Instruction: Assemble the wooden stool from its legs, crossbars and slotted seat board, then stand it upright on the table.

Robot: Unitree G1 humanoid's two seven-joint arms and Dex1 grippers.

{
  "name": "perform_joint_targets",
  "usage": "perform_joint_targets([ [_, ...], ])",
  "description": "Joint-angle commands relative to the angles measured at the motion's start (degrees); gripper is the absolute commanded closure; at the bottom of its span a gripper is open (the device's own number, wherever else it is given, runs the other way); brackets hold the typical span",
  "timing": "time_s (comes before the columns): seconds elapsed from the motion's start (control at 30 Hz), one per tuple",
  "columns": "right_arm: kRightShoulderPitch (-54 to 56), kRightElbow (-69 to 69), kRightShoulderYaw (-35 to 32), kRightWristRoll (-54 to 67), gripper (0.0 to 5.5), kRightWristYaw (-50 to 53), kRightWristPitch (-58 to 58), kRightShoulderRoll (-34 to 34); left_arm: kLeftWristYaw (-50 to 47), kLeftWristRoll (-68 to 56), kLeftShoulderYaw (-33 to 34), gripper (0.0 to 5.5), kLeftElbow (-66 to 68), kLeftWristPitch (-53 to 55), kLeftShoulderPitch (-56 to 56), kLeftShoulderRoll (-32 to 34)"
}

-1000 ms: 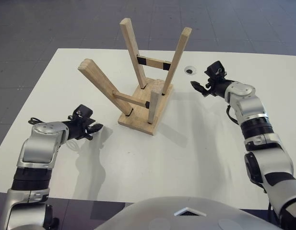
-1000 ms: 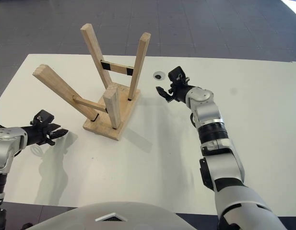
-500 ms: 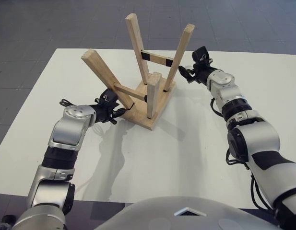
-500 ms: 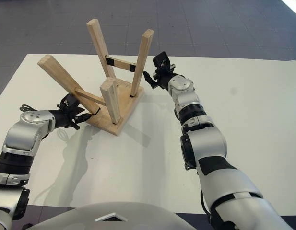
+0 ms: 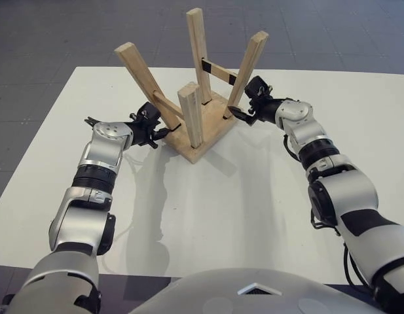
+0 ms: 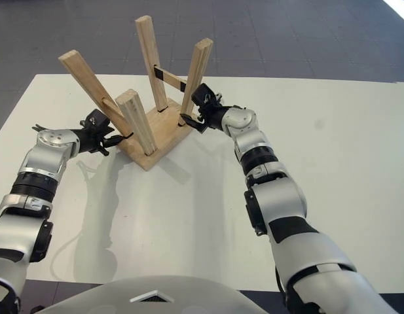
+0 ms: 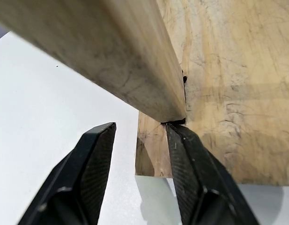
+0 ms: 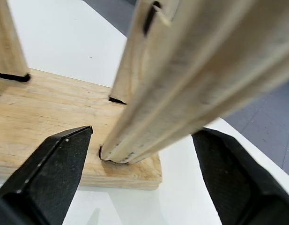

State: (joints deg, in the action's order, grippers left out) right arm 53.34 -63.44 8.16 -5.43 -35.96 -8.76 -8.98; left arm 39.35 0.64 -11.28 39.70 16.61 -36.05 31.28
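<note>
Left eye view showed the left jaws at the left corner of the seat board (image 5: pixel 215 131), spread wide at the foot of the left leg (image 5: pixel 139 72). A second before they had hung over bare tabletop (image 5: pixel 254 196) well left of the stool (image 5: pixel 200 98), so that arm had closed the whole gap. In the left wrist view one finger lay against the board's (image 7: pixel 228 93) edge under that leg (image 7: pixel 111 51), and the other stood off over the white surface.

The stool stood inverted in the middle, far part of the tabletop, seat board down and all four legs up. A black-ended crossbar (image 5: pixel 218 70) joined the far leg (image 5: pixel 198 46) to the right leg (image 5: pixel 244 72). The view had stayed put between frames, so the stool itself had shifted.

On the right, the right jaws had come in from beside the stool and were released, one finger on each side of the right leg's (image 8: pixel 191 79) foot above the board (image 8: pixel 50 108).

With nothing gripped, assembly looked nearly done. The likely step was bracing or seating legs before turning the stool over.

Whether the legs sat fully home was unclear, as dark gaps showed at both slots. The left crossbar was partly hidden behind the near leg (image 5: pixel 192 118), and contact between the right fingers and the wood could not be told.
</note>
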Motion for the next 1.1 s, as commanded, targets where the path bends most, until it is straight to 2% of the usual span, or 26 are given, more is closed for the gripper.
perform_joint_targets([
  [0.03, -3.7, 7.7, -0.9, 1.1, 1.64, -2.5, 5.6, -3.0, -1.6, 3.6, -1.6, 3.49, 12.9, -5.5, -5.4, -4.3],
  [0.13, -5.8, 18.2, -3.9, 5.9, 1.64, -5.6, 13.6, -4.3, -3.9, 4.7, -0.2, 3.49, 21.2, -10.6, -9.6, -5.2],
  [0.2, -10.0, 31.1, -4.9, 10.6, 1.64, -9.2, 22.1, -5.3, -5.7, 5.0, 0.8, 3.49, 25.6, -13.7, -12.5, -6.4],
  [0.33, -19.5, 58.1, -3.1, 21.2, 1.64, -16.3, 39.6, -8.8, -5.4, 5.2, 1.5, 3.49, 30.3, -18.0, -16.2, -8.9],
  [0.43, -22.8, 68.2, -1.4, 24.6, 1.64, -18.9, 45.1, -11.7, -2.2, 5.7, 1.0, 3.49, 31.4, -20.4, -17.1, -9.2],
  [0.63, -26.2, 78.7, -2.7, 29.3, 1.64, -18.4, 52.3, -16.1, 5.7, 5.6, 1.7, 3.49, 32.3, -23.8, -18.5, -9.4],
  [0.87, -29.2, 82.7, -4.7, 31.7, 1.64, -16.5, 54.1, -20.5, 4.7, 5.1, 3.6, 3.49, 31.7, -22.4, -17.9, -8.3],
  [1.1, -30.2, 83.8, -6.5, 34.8, 1.64, -15.1, 54.3, -21.4, 11.8, 0.8, 8.5, 3.49, 27.1, -19.9, -15.4, -2.8],
])
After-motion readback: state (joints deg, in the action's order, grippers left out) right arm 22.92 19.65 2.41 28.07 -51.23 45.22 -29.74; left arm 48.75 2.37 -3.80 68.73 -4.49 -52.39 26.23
